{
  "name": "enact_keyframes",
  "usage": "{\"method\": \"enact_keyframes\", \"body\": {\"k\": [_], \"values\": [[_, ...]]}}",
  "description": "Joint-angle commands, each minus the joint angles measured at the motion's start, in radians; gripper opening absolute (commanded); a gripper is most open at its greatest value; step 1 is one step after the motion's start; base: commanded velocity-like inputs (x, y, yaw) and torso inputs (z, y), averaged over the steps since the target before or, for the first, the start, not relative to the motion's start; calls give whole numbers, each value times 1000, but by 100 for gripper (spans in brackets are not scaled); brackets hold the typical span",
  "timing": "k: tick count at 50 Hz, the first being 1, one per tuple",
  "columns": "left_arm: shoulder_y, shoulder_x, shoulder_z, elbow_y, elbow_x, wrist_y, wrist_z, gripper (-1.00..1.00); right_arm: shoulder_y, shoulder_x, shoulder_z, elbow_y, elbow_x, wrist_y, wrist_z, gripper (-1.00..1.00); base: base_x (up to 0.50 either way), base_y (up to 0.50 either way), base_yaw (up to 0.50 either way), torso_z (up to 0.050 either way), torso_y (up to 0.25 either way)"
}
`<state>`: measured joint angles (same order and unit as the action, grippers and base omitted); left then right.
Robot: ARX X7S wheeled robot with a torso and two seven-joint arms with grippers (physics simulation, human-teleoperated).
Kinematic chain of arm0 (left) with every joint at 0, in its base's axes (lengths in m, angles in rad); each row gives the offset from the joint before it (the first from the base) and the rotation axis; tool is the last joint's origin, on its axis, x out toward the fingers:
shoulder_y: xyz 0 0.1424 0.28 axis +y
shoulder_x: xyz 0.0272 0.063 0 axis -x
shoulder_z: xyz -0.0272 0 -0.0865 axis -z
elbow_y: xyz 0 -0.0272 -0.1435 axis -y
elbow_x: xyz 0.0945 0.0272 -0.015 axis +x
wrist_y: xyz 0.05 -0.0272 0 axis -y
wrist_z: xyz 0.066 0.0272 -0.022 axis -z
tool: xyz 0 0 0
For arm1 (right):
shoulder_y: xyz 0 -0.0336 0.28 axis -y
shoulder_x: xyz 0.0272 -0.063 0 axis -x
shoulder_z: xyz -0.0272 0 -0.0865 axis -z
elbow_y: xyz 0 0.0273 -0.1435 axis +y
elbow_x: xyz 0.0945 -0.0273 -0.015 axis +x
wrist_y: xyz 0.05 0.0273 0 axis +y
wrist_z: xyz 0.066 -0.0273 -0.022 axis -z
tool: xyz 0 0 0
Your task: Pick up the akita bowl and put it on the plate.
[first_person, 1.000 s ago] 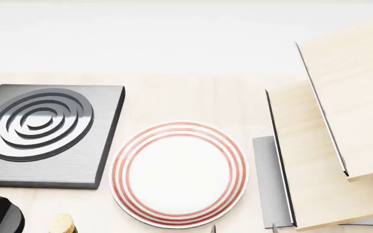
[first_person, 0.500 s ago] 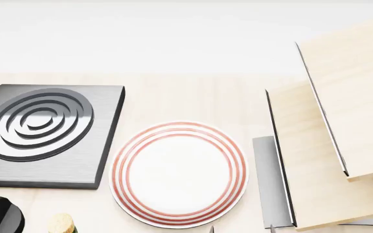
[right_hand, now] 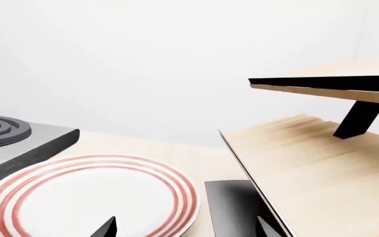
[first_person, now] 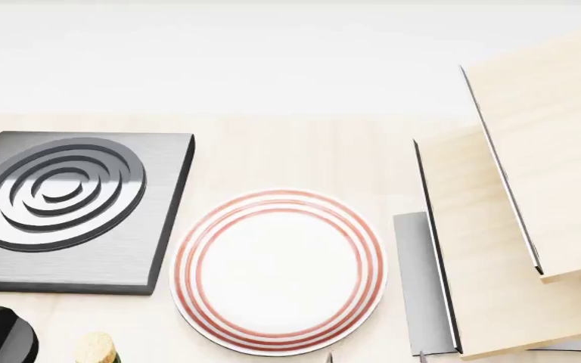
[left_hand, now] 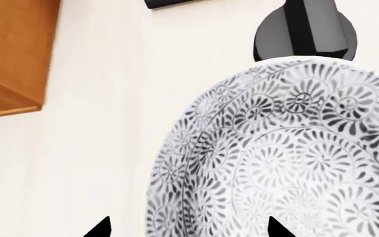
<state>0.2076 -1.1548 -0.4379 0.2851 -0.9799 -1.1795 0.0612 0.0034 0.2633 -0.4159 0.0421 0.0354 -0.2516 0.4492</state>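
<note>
One plate (first_person: 278,271), red-ringed, and one dark square burner (first_person: 69,208) with round grooves on the table (first_person: 301,155). One patterned bowl (left_hand: 288,158) in the left wrist view, beside one black round knob (left_hand: 305,30). Also one cork-topped item (first_person: 96,349) at the head view's lower edge, two pale wooden shelves (first_person: 548,151) stacked at the right, and one orange-brown wooden block (left_hand: 12,54).

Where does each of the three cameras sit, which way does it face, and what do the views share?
Head view: high, looking down on the plate and burner; no arm visible.
Left wrist view: on the left arm, looking down at the akita bowl; two dark fingertips show.
Right wrist view: low, on the right arm, facing the plate; fingertips show.
Head and right wrist views share plate and burner.
</note>
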Motion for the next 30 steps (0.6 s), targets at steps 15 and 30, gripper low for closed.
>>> {"method": "enact_keyframes", "body": {"k": [15,30], "values": [[-148,5,228,-92,31,24,5,100,3,3,-11,5,3,1,8,100,0,0,0,0,0],[-204,30,309,-143,47,20,15,-100,6,5,-16,11,7,-5,11,100,0,0,0,0,0]]}}
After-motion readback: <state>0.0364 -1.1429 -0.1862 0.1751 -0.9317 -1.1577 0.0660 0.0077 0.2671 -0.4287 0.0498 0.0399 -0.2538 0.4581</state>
